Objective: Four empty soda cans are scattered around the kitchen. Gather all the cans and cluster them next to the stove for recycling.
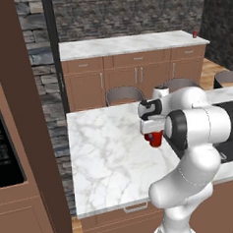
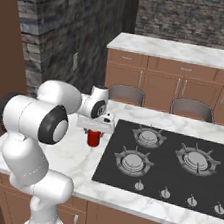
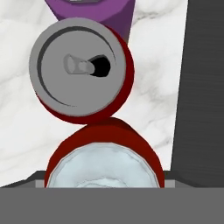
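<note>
A red can [image 3: 103, 164] is seen at the bottom of the hand view, directly under the camera and thus between the jaws of the end effector [image 2: 95, 131]; in the right base view the same can hangs or stands just below the white hand, left of centre, and in the left base view it shows as a red patch under the hand at centre right. The end effector is judged to be clenched on this can, since the can sits square in its line and the jaws stand neither wide nor shut, though the finger tips themselves cannot be made out; whether the can's base already touches the desk [image 1: 106, 158] cannot be told.

The placing is explained by the task: the cans are to be clustered beside the stove [image 2: 177, 163], and the held can is kept upright just off the stove's left edge, over bare marble. In the hand view a second red can [image 3: 81, 72] stands upright just above the held one, its silver top and tab facing the camera, the two rims appearing to touch or nearly so; a purple can [image 3: 94, 13] is seen at the top edge, just beyond the second can. The dark stove edge runs down the right side of that view, near all three.

A fourth can [image 1: 195, 34] is seen small and red on the far counter, at the upper right of the left base view, well apart from the cluster; it is judged not yet gathered.
</note>
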Robot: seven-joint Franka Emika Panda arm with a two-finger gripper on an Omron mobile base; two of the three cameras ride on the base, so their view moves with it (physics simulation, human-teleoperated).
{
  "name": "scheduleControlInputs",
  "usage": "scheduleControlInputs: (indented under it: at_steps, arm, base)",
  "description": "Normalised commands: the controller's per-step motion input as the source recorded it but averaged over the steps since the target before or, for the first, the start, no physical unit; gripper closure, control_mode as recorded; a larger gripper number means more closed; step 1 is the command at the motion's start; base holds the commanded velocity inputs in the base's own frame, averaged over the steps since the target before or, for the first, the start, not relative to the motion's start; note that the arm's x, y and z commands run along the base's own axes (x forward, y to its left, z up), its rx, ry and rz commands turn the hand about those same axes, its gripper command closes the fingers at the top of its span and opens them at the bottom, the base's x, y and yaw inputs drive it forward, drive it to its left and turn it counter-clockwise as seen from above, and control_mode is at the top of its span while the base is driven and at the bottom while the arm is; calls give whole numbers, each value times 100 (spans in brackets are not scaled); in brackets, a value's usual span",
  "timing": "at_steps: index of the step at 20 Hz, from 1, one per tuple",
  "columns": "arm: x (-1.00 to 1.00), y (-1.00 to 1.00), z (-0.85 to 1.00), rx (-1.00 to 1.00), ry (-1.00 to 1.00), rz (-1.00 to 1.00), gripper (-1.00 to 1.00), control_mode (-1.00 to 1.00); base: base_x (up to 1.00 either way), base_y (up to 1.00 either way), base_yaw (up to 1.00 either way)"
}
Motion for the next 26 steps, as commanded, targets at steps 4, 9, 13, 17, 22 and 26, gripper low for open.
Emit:
scheduleControlInputs:
  at_steps: [4,9,13,17,22,26]
  arm:
    - [7,0,-25,0,0,0,100,-100]
    - [0,0,-4,0,1,0,-100,-100]
    - [0,0,0,0,0,0,-100,-100]
    - [0,0,4,0,-1,0,-100,-100]
    - [0,0,42,0,-8,0,-100,-100]
    - [-6,0,75,0,-7,0,-100,-100]
  base:
    - [0,0,0]
    - [0,0,0]
    - [0,0,0]
    - [0,0,0]
    - [0,0,0]
    - [0,0,0]
